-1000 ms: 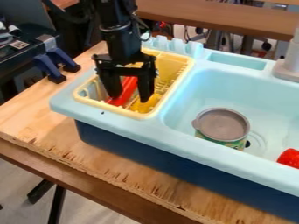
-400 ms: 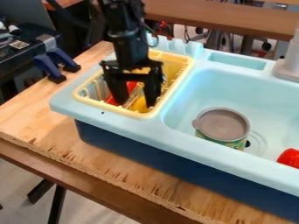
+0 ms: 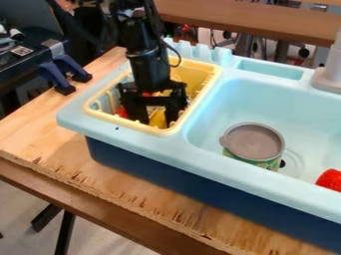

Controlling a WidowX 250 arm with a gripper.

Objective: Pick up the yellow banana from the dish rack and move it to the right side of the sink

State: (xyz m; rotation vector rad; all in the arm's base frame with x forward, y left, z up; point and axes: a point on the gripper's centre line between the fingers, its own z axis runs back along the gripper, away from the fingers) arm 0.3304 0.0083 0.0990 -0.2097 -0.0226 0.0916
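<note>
black gripper (image 3: 157,122) low in yellow basket (image 3: 164,132), fingers spread. yellow piece (image 3: 158,118) lies between them, red piece (image 3: 122,112) close by. risk: crowded contents; an off-centre closing could catch both, or a fingertip snag the basket wall.

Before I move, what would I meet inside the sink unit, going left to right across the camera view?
Yellow basket → green-sided can → red object at the right edge.
</note>
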